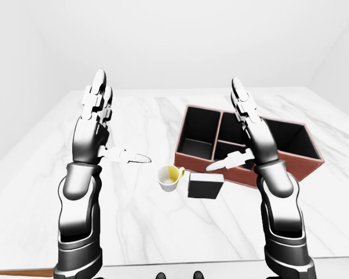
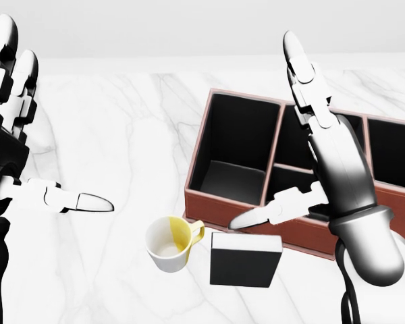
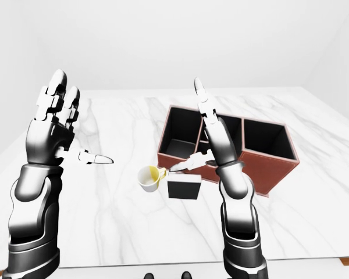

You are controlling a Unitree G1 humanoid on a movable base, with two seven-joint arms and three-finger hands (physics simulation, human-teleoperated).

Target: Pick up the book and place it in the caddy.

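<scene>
Fingers (image 2: pixel 7 61) of our left hand (image 2: pixel 13 148) stand spread and upright over the counter's (image 2: pixel 108 128) left side, thumb pointing right, holding nothing. Toward the counter's near edge we see a white cup (image 2: pixel 170 244) with a yellow inside, upright, its handle toward the book (image 2: pixel 245 260). That dark book rests just right of the cup, against the brown caddy's (image 2: pixel 219 206) near wall. Our right hand (image 2: pixel 334 162) is open too, raised above book and caddy, touching neither.

From my remote station, I can read no text, label, brand or number anywhere in view.
</scene>
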